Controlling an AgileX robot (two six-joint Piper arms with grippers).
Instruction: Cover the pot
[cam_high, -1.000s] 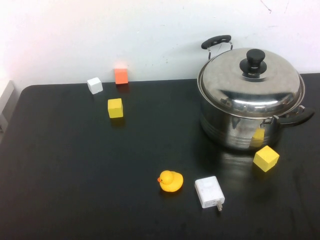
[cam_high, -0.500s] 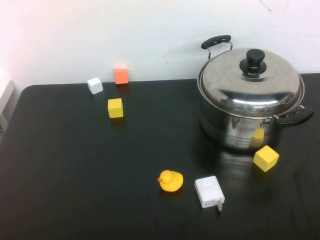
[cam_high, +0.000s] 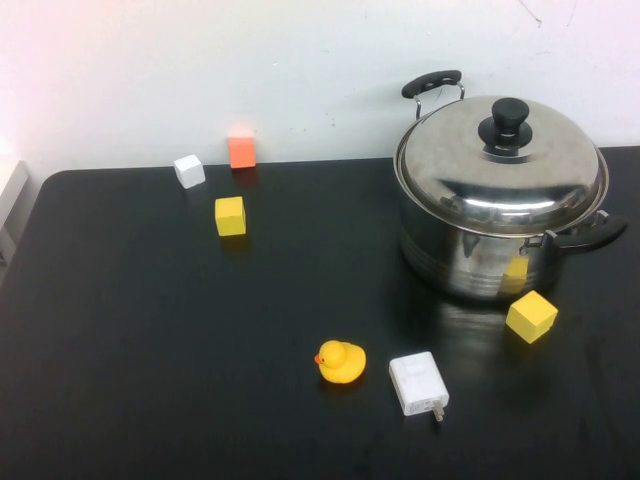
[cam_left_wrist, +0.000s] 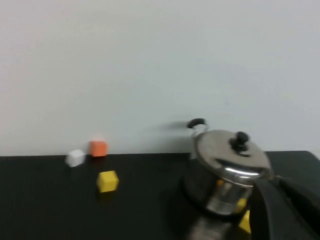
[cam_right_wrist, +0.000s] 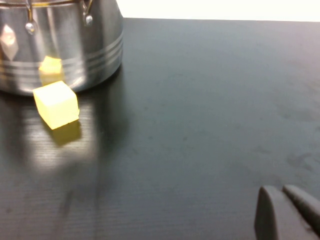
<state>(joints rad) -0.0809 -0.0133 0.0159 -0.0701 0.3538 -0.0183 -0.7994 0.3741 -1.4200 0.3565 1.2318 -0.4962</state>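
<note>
The large steel pot (cam_high: 480, 262) with black side handles stands at the back right of the black table. The domed steel lid (cam_high: 500, 170) with its black knob (cam_high: 509, 118) sits on the pot. Neither gripper shows in the high view. In the left wrist view the left gripper (cam_left_wrist: 270, 183) is empty and away from the pot (cam_left_wrist: 212, 192) and lid (cam_left_wrist: 230, 159); its dark fingers lie together. In the right wrist view the right gripper (cam_right_wrist: 280, 191) is shut and empty, low over the bare table, well away from the pot (cam_right_wrist: 60, 45).
A yellow block (cam_high: 531, 316) lies just in front of the pot and also shows in the right wrist view (cam_right_wrist: 56, 104). A rubber duck (cam_high: 342, 361) and a white charger (cam_high: 418, 383) lie front centre. Yellow (cam_high: 230, 216), white (cam_high: 189, 170) and orange (cam_high: 241, 151) blocks lie back left.
</note>
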